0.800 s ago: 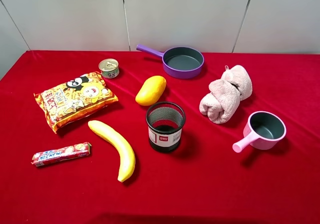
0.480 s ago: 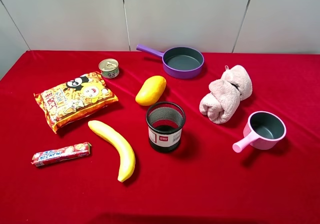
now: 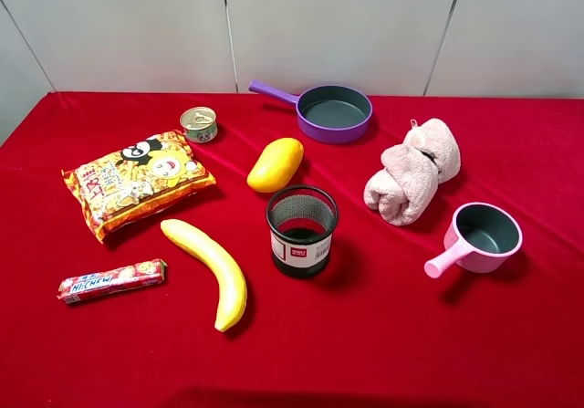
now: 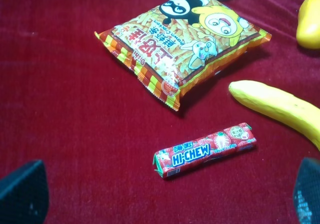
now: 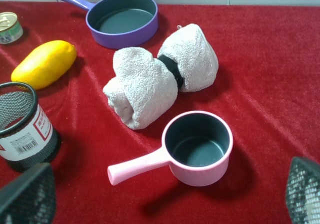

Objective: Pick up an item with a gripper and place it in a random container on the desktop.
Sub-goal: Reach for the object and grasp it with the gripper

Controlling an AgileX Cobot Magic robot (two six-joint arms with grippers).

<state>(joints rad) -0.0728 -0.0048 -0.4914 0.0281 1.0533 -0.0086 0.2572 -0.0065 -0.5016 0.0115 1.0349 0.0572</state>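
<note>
Exterior high view: smooth yellow-orange oval mango [image 3: 276,164] on red velvety cloth desktop [image 3: 411,335], between shallow purple saucepan [image 3: 335,113] and black mesh cup [image 3: 302,229].
Mango axis: diagonal; far end points toward the saucepan.
Cut off: left wrist view crops the mango at the frame edge; only gripper fingertips show.
Skin: even, yellow shading to orange.
left gripper [image 4: 165,194]: spread wide, empty.
right gripper [image 5: 165,194]: spread wide, empty.
</note>
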